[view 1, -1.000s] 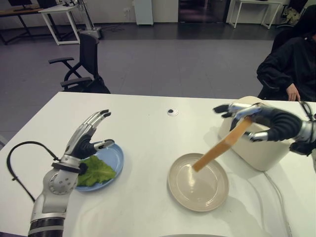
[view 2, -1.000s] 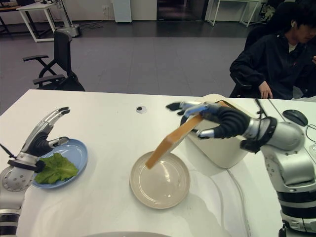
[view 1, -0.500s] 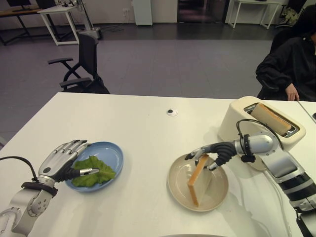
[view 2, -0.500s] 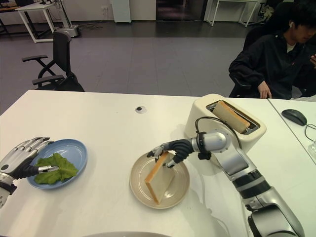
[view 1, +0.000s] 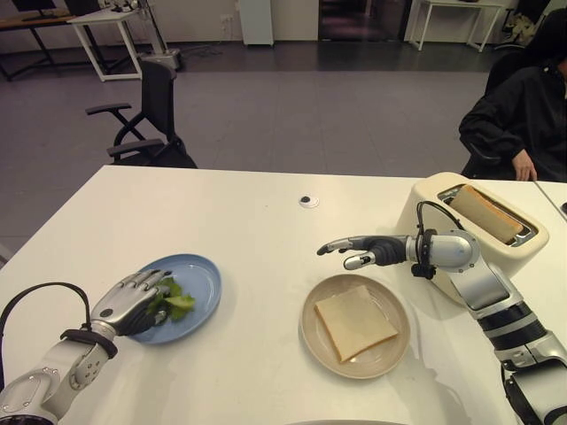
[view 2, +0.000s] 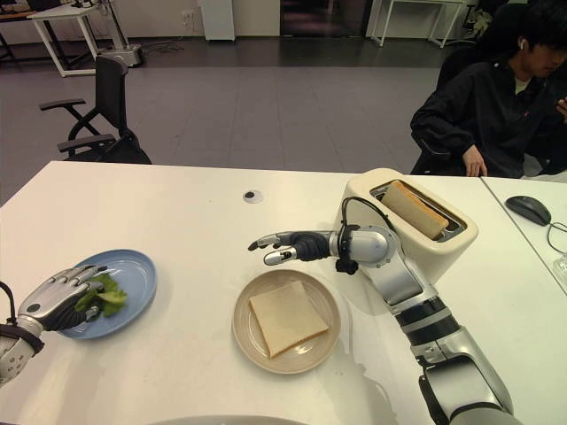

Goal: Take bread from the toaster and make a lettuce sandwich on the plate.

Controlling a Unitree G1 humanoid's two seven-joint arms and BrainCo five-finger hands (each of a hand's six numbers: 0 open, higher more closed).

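Lying on plate (view 1: 307, 341): bread (view 1: 356, 321), flat.
Left hand (view 1: 133, 304): mostly open on lettuce (view 1: 177, 301), over blue dish (view 1: 199, 279) at 9 o'clock.
Right hand (view 1: 359, 251): released, held at plate's 12 o'clock.

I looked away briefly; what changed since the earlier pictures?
The right hand released the bread slice, now flat on the beige plate, and is open. The left hand came down onto the lettuce in the blue plate. The toaster and its second slice stayed put.

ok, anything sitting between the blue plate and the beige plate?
No. The stretch of table between the blue plate and the beige plate is bare, as both eye views show.
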